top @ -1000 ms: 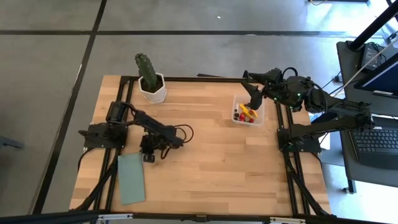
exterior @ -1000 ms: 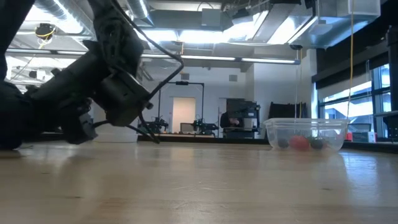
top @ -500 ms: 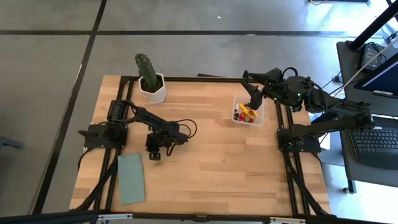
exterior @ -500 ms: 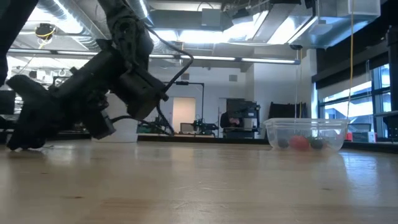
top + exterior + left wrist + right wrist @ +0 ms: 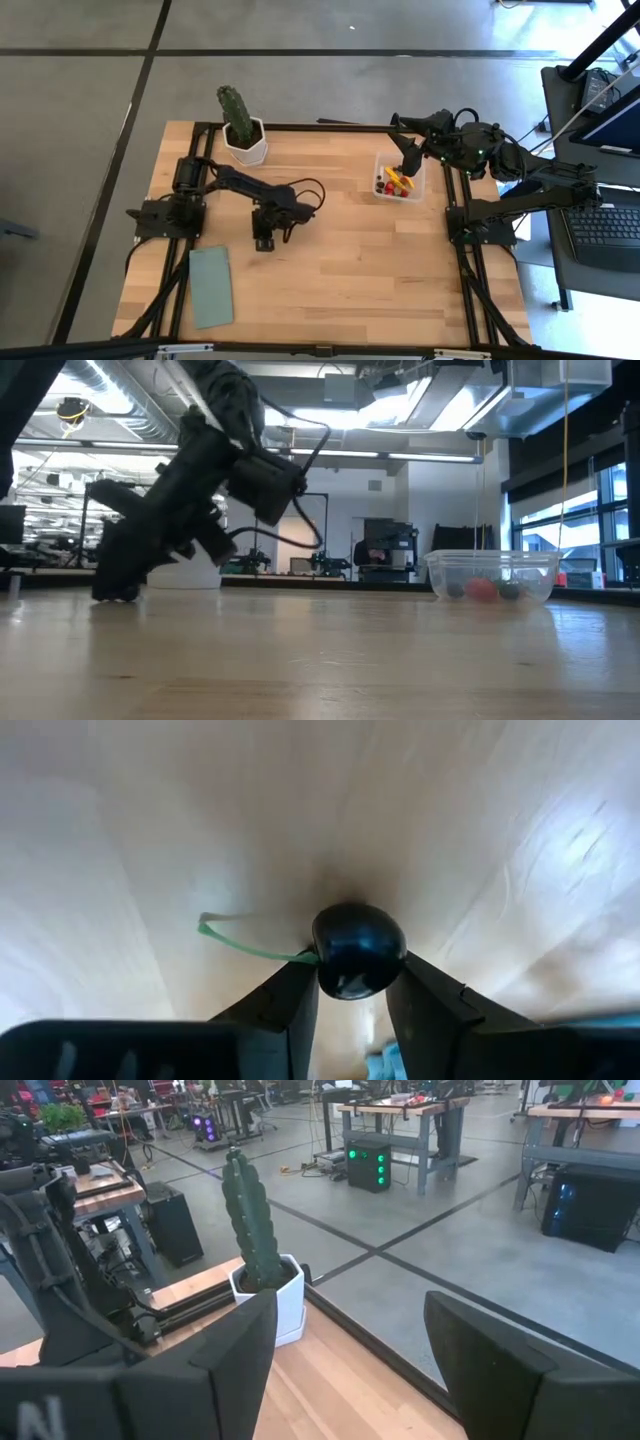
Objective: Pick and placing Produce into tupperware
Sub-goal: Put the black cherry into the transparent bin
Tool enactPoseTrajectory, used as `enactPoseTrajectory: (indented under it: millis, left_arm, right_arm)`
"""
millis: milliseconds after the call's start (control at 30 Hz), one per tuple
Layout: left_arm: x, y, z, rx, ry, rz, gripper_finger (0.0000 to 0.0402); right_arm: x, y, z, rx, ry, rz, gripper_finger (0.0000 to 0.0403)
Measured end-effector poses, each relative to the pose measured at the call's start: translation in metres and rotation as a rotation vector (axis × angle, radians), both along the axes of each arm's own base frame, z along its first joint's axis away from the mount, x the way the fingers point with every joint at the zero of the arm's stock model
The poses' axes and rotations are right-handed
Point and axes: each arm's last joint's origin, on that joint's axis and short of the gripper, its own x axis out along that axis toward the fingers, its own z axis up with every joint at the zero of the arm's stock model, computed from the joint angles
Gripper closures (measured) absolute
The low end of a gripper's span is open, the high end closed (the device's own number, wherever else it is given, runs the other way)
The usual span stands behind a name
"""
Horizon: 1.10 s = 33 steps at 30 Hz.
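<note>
Gripped a dark berry (image 5: 358,950) in the left tool (image 5: 263,241), low over the desk (image 5: 340,260), apparently bound next for the tupperware (image 5: 399,178).

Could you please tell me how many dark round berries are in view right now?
Several: a dark berry with a green stem, pinched in the left gripper just above the table. Others lie among the pieces in the tupperware.

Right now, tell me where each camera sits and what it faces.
High: overhead, looking down on table, both arms.
Low: table height, facing the room; left gripper, tupperware.
Left wrist: above the tabletop, its fingers gripping a dark berry.
Right wrist: toward cactus, open fingers.
Shared: the cactus, high and right wrist.
</note>
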Motion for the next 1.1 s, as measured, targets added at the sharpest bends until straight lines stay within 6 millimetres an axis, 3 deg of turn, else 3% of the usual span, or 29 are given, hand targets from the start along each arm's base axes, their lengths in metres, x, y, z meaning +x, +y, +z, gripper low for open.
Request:
enactPoseTrajectory:
  millis: [733, 933, 1100]
  left_arm:
    - [0.010, 0.003, 0.002, 0.042, -0.086, -0.032, 0.0321]
    - [0.011, 0.003, 0.002, 0.037, -0.093, -0.025, 0.0278]
    - [0.026, 0.007, 0.009, 0.085, -0.180, -0.035, 0.0236]
  right_arm:
    - [0.000, 0.000, 0.000, 0.017, -0.012, -0.003, 0.0148]
    - [0.000, 0.000, 0.000, 0.022, -0.015, -0.004, 0.0148]
    - [0.000, 0.000, 0.000, 0.022, -0.015, -0.004, 0.0148]
